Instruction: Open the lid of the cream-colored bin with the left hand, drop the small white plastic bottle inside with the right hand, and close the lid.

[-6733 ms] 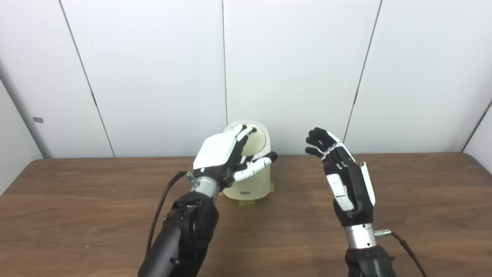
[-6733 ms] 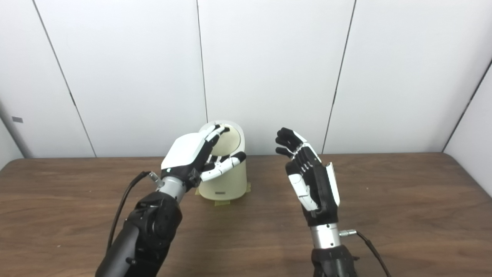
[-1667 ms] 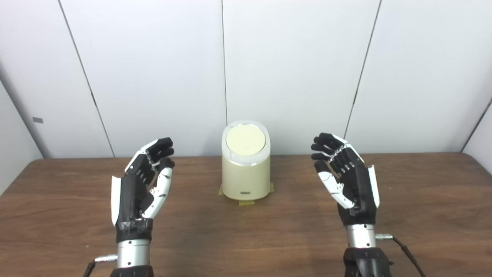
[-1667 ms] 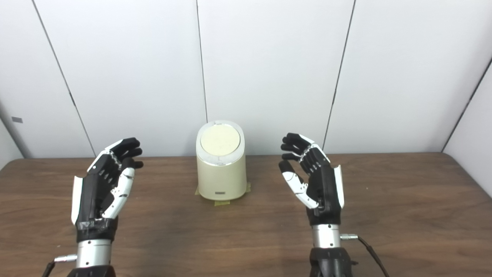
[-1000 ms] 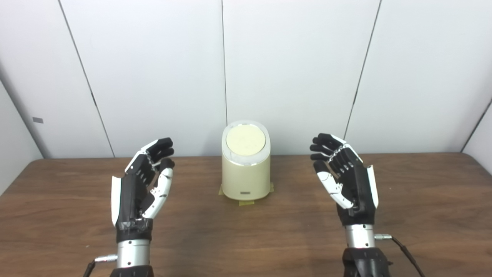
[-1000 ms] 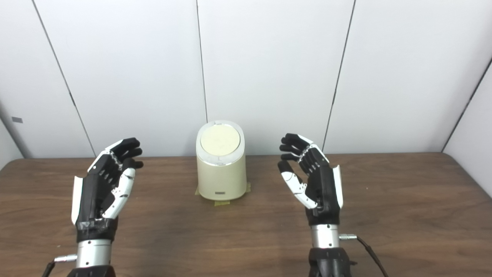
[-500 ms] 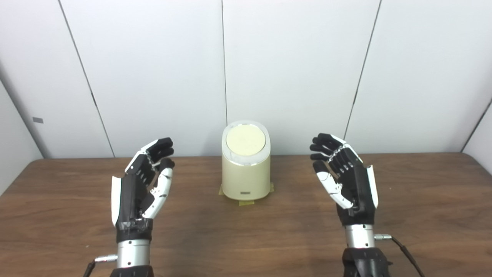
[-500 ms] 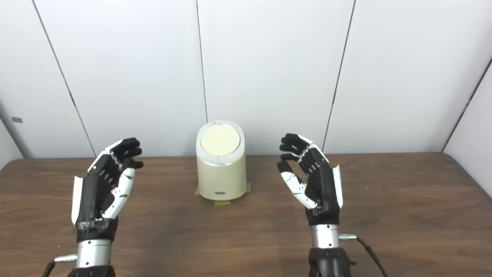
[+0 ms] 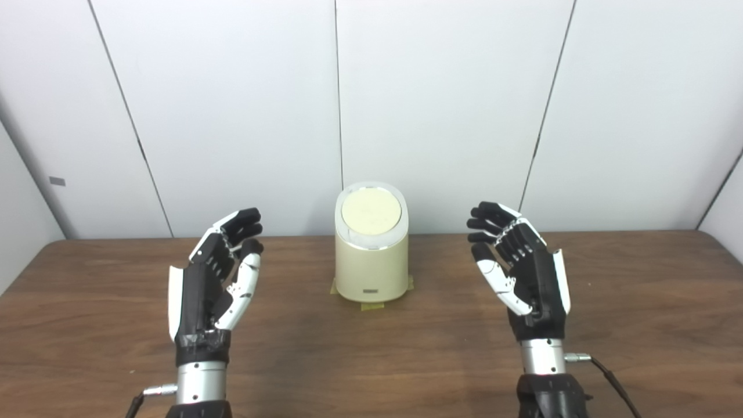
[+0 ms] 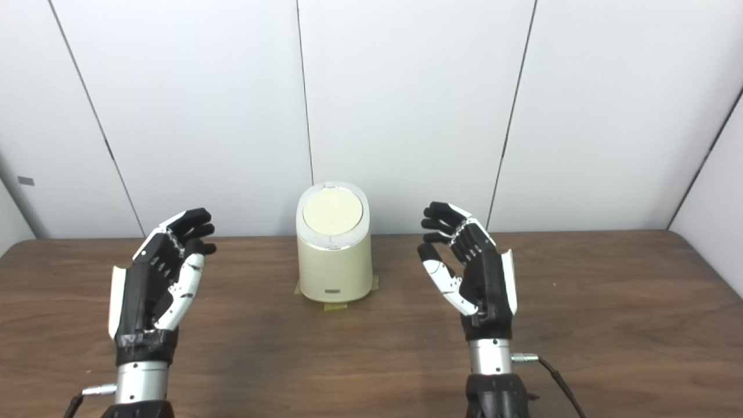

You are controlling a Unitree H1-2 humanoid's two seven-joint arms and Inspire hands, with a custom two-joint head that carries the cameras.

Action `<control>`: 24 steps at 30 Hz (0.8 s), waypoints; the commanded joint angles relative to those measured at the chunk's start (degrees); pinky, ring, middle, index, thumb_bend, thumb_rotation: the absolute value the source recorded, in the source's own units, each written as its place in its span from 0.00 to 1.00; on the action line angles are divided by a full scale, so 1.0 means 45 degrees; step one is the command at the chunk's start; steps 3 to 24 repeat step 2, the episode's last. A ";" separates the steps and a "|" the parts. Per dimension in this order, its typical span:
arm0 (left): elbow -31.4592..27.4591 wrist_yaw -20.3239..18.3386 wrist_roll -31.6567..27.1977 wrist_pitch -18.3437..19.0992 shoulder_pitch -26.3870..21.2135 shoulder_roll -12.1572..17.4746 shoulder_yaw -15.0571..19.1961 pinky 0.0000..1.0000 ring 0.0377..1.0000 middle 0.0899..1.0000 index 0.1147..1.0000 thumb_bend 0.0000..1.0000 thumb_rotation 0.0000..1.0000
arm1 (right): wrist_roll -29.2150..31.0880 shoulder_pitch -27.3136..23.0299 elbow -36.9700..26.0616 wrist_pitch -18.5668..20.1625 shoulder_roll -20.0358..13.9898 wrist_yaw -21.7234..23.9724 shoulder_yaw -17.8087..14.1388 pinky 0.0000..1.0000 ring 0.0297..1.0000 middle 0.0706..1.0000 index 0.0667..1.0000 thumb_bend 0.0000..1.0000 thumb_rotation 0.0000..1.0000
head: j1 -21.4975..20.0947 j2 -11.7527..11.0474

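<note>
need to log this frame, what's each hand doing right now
Left hand: open, holding nothing, raised left of the bin.
Right hand: open, holding nothing, raised right of the bin.

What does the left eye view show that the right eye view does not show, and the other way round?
Only the left eye view: no extra object, just a wider strip of the left side wall.
Only the right eye view: a wider strip of the right side wall and more of the table along its right edge.
Both: the cream-colored bin with its lid closed, and the left hand and right hand, open and empty, one on each side of it, not touching it.
</note>
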 commanded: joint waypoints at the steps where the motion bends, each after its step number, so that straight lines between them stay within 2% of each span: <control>1: 0.0107 0.0028 0.0152 -0.0072 -0.0311 0.0048 -0.0031 0.68 0.76 0.76 0.73 0.25 0.36 | -0.0209 -0.0452 0.0012 -0.0226 0.0074 -0.0223 -0.0040 0.59 0.67 0.69 0.67 0.32 0.38 | -0.0024 0.0021; 24: 0.0323 0.0042 0.0176 -0.0079 -0.0342 0.0107 -0.0002 0.67 0.75 0.76 0.73 0.25 0.35 | -0.0363 -0.0473 0.0143 -0.0134 0.0068 -0.0315 -0.0065 0.59 0.67 0.68 0.66 0.31 0.37 | -0.0024 0.0021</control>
